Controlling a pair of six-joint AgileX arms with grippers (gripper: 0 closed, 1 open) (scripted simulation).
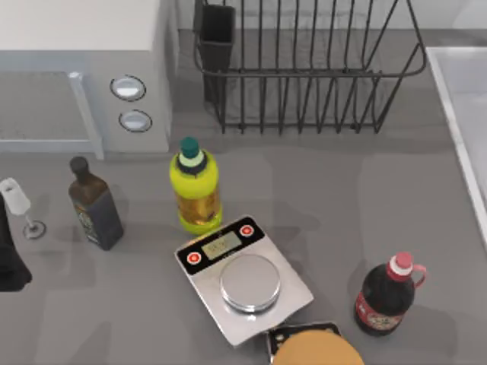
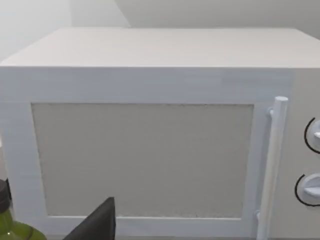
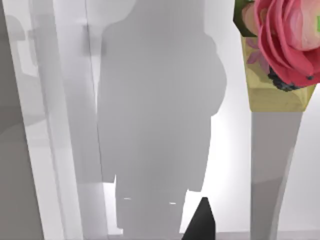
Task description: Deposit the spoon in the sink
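Seen from above: sink point(image 1: 456, 114) along the right edge of the grey worktop point(image 1: 342, 198), its pale raised rim just beside the black wire dish rack point(image 1: 304, 68) at the back; microwave point(image 1: 84, 46) at back left; yellow-green bottle point(image 1: 196, 186), dark bottle point(image 1: 95, 205), kitchen scale point(image 1: 243, 277) and red-capped bottle point(image 1: 386, 296) spread over the middle and front. Seen from the left wrist: left claw point(image 2: 100, 222) idle at the worktop's left, facing the microwave door, nothing visibly held; cannot tell how far open. Seen from the right wrist: right claw point(image 3: 199, 222) above a smooth pale surface, probably the sink's basin, with pink flowers in a yellow pot point(image 3: 280, 55) near; cannot tell how far open, nor whether anything is gripped. Spoon's whereabouts: cannot tell with any confidence. By judgement, a light, stiff, slick thing, apt to swivel in a loose pinch; best taken across the middle of the handle, squeezed firmly; sturdy enough for a short drop into the basin.
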